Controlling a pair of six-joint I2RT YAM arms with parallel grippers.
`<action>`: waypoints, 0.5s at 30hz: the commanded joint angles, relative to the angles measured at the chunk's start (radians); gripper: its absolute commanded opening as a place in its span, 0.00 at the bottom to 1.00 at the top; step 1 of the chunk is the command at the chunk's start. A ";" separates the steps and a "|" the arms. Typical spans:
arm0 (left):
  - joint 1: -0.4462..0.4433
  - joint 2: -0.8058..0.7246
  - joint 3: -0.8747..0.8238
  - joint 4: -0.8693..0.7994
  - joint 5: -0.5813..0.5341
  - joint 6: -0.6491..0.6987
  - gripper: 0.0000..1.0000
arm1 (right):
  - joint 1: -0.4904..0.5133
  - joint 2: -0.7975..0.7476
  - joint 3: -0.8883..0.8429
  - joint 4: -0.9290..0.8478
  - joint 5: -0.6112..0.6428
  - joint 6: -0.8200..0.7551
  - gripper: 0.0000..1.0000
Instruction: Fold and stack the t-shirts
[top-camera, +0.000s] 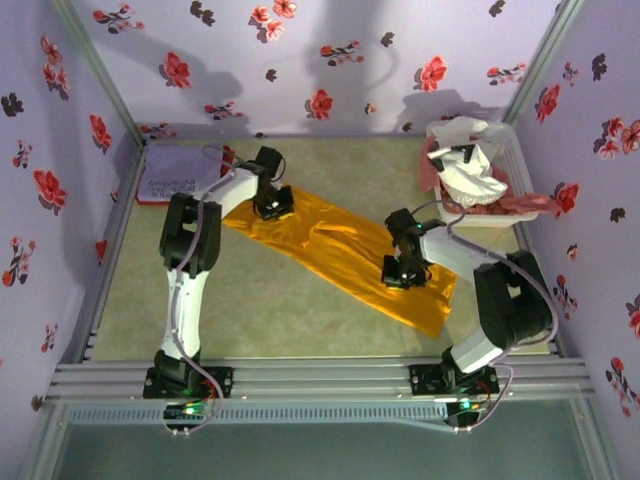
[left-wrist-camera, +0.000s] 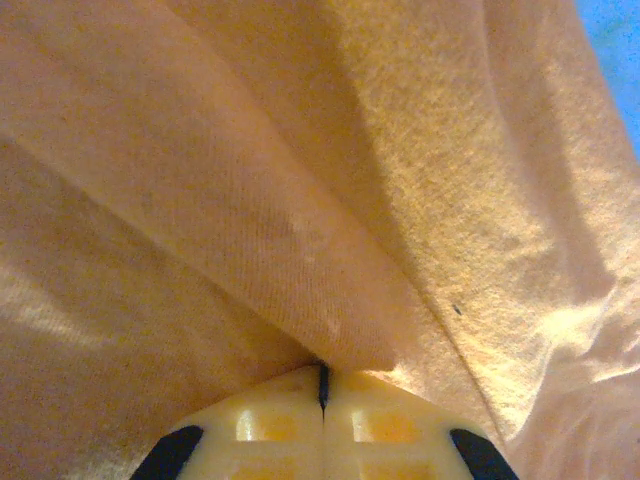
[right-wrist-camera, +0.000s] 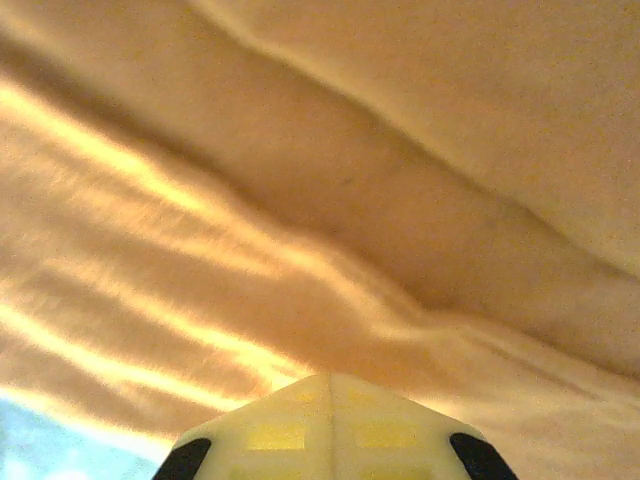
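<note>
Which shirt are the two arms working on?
The mustard-orange t-shirt, stretched across the table; the lavender one lies folded far left, the white one and pink one sit in the basket.

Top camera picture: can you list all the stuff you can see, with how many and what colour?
orange t-shirt: one, mustard-orange, spread slantwise across the middle of the table.
lavender shirt: one, lavender with pale lettering, lying flat at the far left corner.
basket: one, white, at the far right corner.
heap of clothes: white on top, pinkish-red beneath, in the basket; I cannot count them.
table: one, dull green.
walls: lavender with red flowers, on three sides.
arms: two, white and black, bolted at the near edge.
left gripper: shut on a fold at the shirt's far left end.
right gripper: shut, tips on the shirt's near right part.
</note>
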 joint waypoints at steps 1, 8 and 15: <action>-0.016 0.087 0.176 -0.121 0.020 0.037 0.00 | 0.007 -0.065 0.059 -0.082 0.013 0.004 0.00; -0.015 0.015 0.301 -0.167 0.019 0.040 0.00 | 0.038 0.016 0.241 -0.068 0.014 0.003 0.00; 0.031 -0.189 0.182 -0.216 0.009 0.048 0.00 | 0.123 0.277 0.421 -0.029 -0.021 0.005 0.00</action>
